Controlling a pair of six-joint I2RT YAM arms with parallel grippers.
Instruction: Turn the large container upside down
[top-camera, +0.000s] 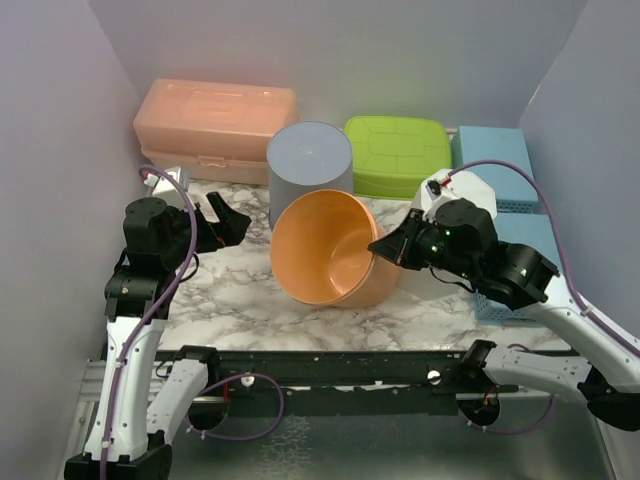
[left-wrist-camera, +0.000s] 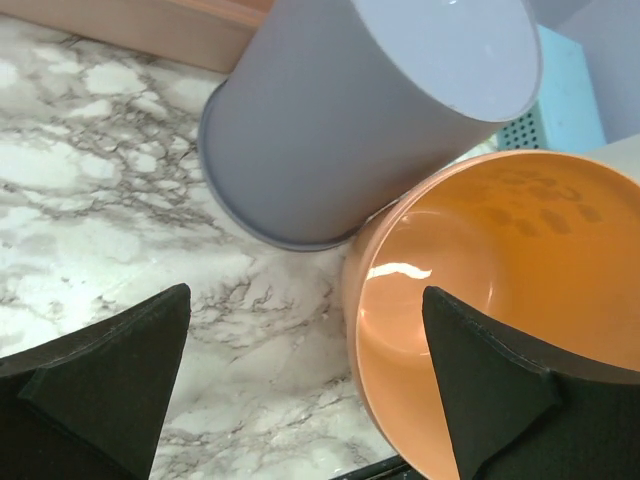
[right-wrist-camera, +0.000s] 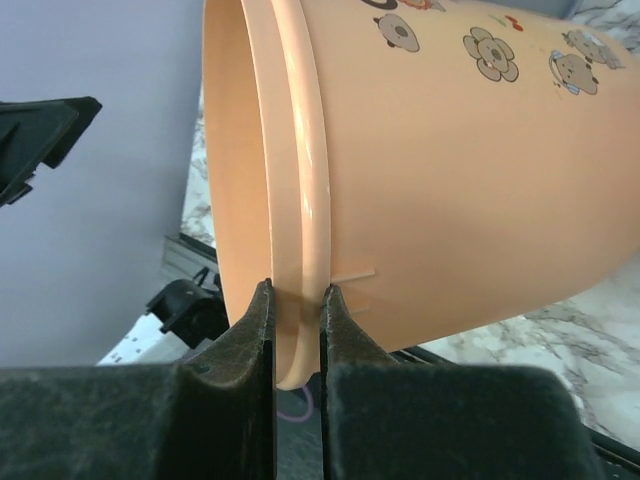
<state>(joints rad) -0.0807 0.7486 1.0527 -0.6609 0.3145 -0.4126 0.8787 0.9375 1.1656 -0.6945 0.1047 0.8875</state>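
Note:
The large container (top-camera: 325, 250) is an orange tub with cartoon prints, tipped on its side on the marble tabletop with its mouth facing the near left. My right gripper (top-camera: 382, 247) is shut on its rim at the right side. In the right wrist view the two fingers pinch the rim lip (right-wrist-camera: 300, 250), with the gripper (right-wrist-camera: 296, 290) just below the tub's wall (right-wrist-camera: 450, 160). My left gripper (top-camera: 225, 225) stands open to the left of the tub, apart from it. In the left wrist view, the gripper (left-wrist-camera: 305, 292) spans bare marble and the tub's mouth (left-wrist-camera: 500, 290).
A grey cylinder (top-camera: 309, 165) stands bottom-up right behind the orange tub, touching it (left-wrist-camera: 370, 110). Along the back wall are a pink lidded box (top-camera: 215, 120), a green lidded box (top-camera: 397, 155) and a blue basket (top-camera: 495, 165). Another blue basket (top-camera: 497, 303) lies under the right arm.

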